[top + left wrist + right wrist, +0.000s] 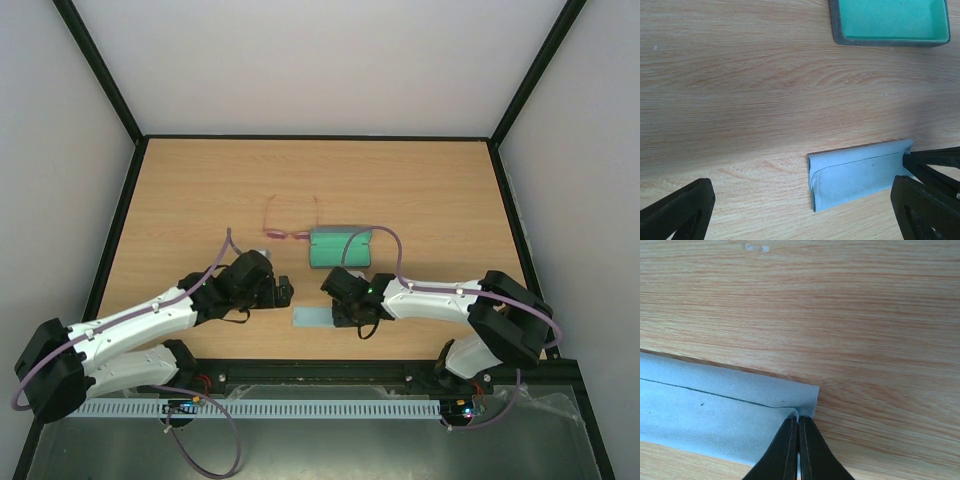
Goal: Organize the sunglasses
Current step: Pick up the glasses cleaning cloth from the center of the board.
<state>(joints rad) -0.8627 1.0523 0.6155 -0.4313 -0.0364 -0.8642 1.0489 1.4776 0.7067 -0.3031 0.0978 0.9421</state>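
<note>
Top external view puts the sunglasses (288, 235) near the centre of the table (200, 190), temples unfolded, just left of the open green-lined case (341, 248). Below the case, in the lower middle of the frame, lies the folded light-blue cloth (310, 318), with both arms reaching in from either side. In the right wrist view, the right gripper (799, 424) has its jaws pressed together, pinching the cloth's folded corner. In the left wrist view, the left gripper (801, 190) hangs with its jaws spread wide, holding nothing, the cloth lying between them.
</note>
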